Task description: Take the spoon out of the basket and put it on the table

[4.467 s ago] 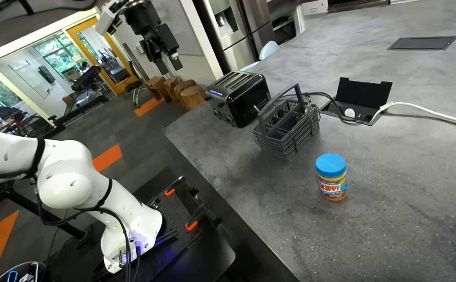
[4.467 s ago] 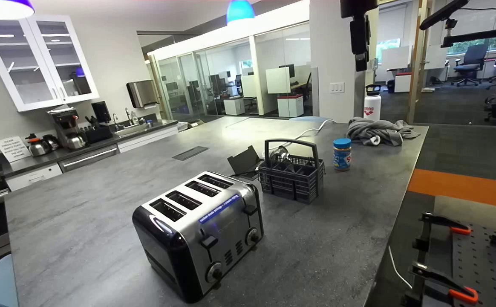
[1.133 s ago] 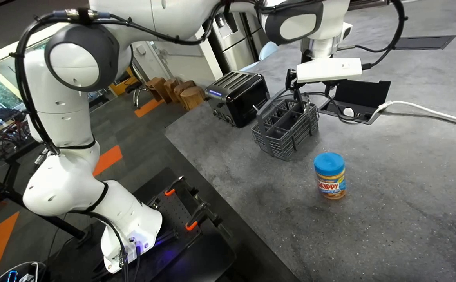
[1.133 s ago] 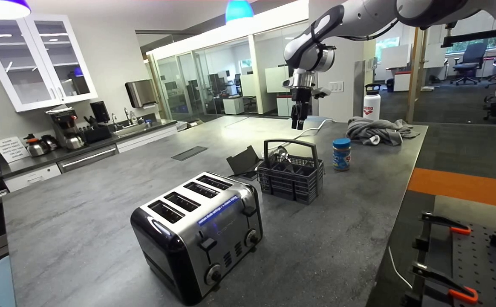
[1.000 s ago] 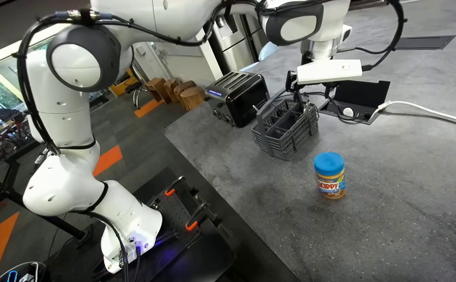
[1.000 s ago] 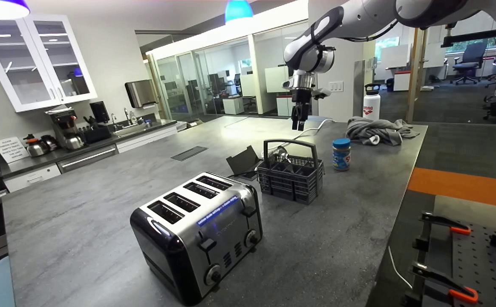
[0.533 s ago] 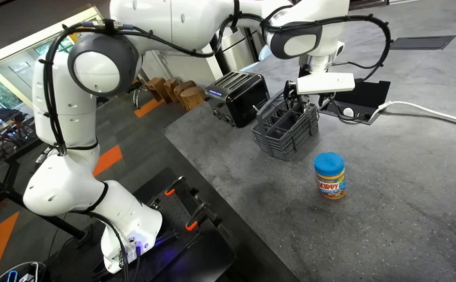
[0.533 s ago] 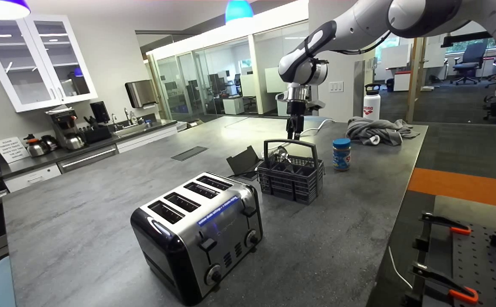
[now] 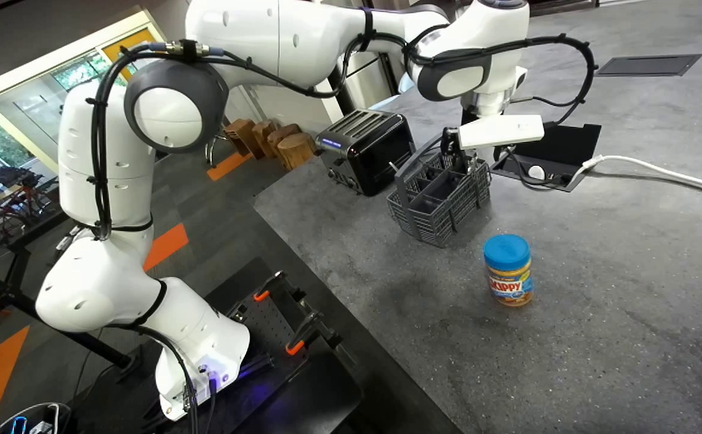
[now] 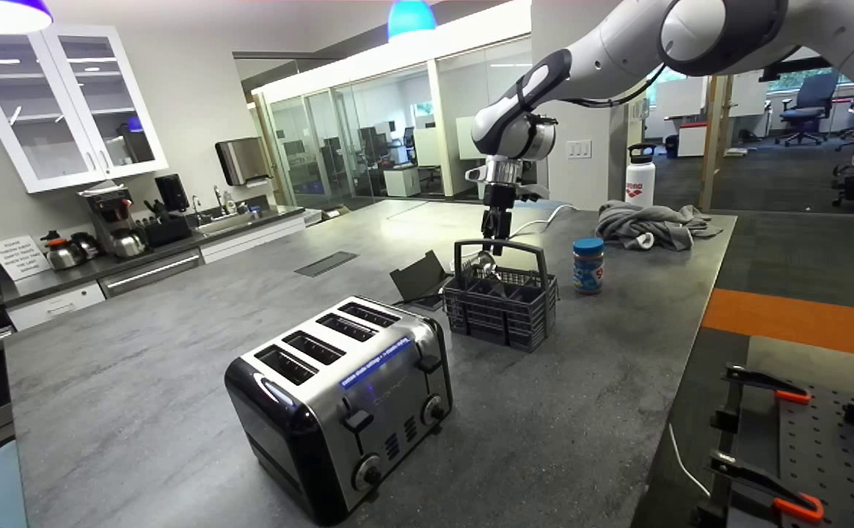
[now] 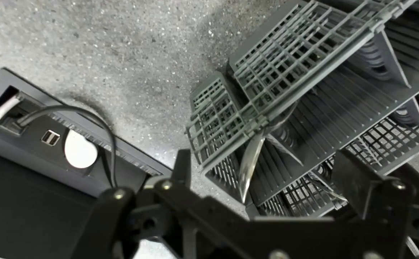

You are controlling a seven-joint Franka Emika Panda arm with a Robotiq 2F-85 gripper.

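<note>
Claw (image 11: 264, 166) is wide open, nothing in its grip. In both exterior views it points down at the basket (image 10: 500, 319), close by the handle (image 10: 521, 246); can't tell if the tips touch anything. Spoon (image 10: 487, 262) is in the basket, bowl up, showing above the mesh in an exterior view; which compartment, can't tell. Wrist view has a shiny metal utensil (image 11: 251, 162) between the fingers (image 11: 183, 165), apart from both; can't tell if that's the same spoon. Basket stands upright on the surface (image 9: 598, 289). Toaster (image 10: 353, 400) just beside it, blue-lidded jar (image 9: 509, 271) near it on the opposite side. Outlet box (image 9: 559, 141) is open, white cable (image 9: 658, 170) running to it; grey cloth (image 10: 658, 224) lies well apart from the basket
</note>
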